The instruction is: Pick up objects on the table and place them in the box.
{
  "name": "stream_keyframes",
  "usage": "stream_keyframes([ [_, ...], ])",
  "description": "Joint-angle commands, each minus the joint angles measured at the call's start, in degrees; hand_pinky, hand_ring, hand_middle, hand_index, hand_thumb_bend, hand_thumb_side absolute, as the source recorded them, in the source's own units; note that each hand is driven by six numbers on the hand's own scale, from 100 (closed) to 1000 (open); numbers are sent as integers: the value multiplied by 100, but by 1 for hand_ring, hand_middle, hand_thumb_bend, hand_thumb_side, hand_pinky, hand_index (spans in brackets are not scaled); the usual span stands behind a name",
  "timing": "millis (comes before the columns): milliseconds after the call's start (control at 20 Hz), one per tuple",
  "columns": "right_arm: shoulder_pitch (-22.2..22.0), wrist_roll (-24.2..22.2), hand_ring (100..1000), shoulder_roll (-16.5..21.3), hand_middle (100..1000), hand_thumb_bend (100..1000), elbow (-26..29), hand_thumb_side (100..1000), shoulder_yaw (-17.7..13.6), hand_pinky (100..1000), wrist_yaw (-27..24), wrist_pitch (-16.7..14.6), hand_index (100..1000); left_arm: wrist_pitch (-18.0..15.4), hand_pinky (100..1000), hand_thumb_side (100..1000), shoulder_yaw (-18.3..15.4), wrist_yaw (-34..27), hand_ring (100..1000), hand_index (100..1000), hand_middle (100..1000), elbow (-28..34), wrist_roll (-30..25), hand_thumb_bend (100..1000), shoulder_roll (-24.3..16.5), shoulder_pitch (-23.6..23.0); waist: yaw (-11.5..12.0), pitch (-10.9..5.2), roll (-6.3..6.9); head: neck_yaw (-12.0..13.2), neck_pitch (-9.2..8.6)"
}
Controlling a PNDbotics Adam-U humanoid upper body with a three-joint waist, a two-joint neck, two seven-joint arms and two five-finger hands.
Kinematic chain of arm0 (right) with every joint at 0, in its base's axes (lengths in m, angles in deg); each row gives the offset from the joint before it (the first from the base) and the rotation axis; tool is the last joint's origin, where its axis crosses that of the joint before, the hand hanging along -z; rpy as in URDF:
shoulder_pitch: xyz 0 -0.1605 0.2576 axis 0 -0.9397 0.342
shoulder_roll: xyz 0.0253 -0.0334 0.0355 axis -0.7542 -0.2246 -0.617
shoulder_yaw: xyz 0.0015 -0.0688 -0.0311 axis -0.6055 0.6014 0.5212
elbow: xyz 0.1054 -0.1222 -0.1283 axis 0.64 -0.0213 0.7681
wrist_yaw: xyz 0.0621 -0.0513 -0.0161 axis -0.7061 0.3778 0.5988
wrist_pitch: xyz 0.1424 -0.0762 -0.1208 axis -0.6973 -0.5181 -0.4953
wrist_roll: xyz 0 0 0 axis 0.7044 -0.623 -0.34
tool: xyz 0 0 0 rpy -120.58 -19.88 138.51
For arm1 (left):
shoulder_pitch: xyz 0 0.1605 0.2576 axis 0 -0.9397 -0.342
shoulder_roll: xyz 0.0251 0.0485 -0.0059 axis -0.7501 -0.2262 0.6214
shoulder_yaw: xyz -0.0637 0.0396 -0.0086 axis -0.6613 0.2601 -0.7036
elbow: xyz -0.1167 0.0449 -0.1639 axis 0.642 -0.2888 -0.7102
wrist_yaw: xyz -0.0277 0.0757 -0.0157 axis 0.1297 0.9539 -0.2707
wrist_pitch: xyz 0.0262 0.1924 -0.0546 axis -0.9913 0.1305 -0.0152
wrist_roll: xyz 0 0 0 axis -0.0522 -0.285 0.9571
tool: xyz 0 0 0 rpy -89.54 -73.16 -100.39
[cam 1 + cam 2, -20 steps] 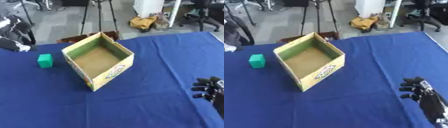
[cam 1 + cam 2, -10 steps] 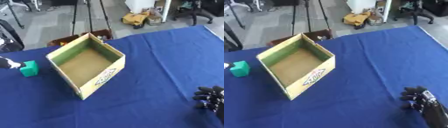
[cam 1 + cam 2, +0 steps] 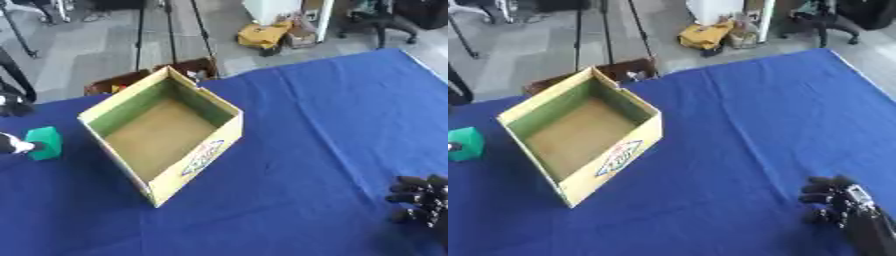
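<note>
1. Blue cloth covers the table, and an open cardboard box stands on it, turned askew so one corner points toward the robot
2. The box is yellow outside with a printed label on its near wall, green on its inner walls and plain brown on its floor; nothing lies inside it
3. A small green block sits on the cloth to the left of the box, near it but clear of its wall
4. The left hand shows only as a pale thumb and dark fingers at the view's edge, left of the box and right against the green block; I cannot tell whether its fingers are apart or together, nor whether they hold the block
5. The right hand hovers low over the cloth, well to the right of the box and nearer the robot, apart from everything else
6. Its black fingers are spread open and clamp nothing
7. Beyond the box, off the far edge of the table, a brown crate stands on the grey floor, with tripod legs behind it
</note>
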Motion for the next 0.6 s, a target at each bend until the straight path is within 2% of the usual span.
stream_keyframes([
  [50, -66, 18, 715, 46, 675, 100, -110, 975, -15, 596, 126, 55, 810, -47, 757, 172, -123, 284, 720, 739, 622, 63, -56, 625, -162, 121, 3, -49, 21, -12, -94],
  [600, -40, 27, 715, 7, 675, 100, -103, 974, -21, 596, 135, 39, 810, -182, 753, 174, -287, 1261, 714, 738, 619, 62, 52, 593, 175, 167, -8, 63, -38, -32, -172],
])
